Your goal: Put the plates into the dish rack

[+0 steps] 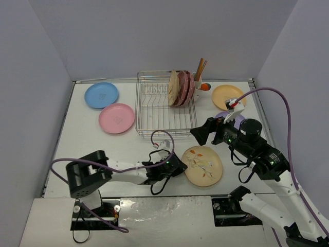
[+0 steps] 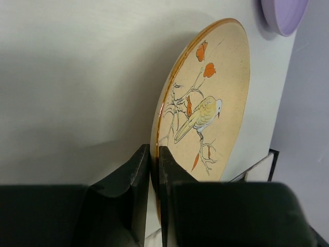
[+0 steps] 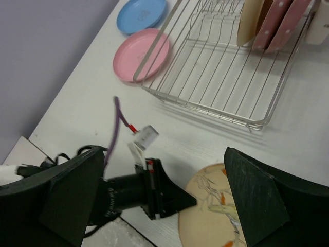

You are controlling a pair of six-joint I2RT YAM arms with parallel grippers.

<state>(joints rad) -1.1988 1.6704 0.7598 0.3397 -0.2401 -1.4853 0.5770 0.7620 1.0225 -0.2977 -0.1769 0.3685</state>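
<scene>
Grip: left gripper (image 2: 153,157) pinches beige plate (image 2: 211,103) (bird print) | right gripper (image 3: 164,154) gaping, empty

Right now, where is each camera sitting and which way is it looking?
Top camera: high behind the robot, looking down at the table and dish rack; left arm and right arm show.
Left wrist camera: on the left arm, looking along its shut left pincer at the beige bird plate it pinches by the rim.
Right wrist camera: on the right arm, looking down past its open right pincer at the dish rack, pink plate and blue plate.
Shared: all three show the beige bird plate.
</scene>
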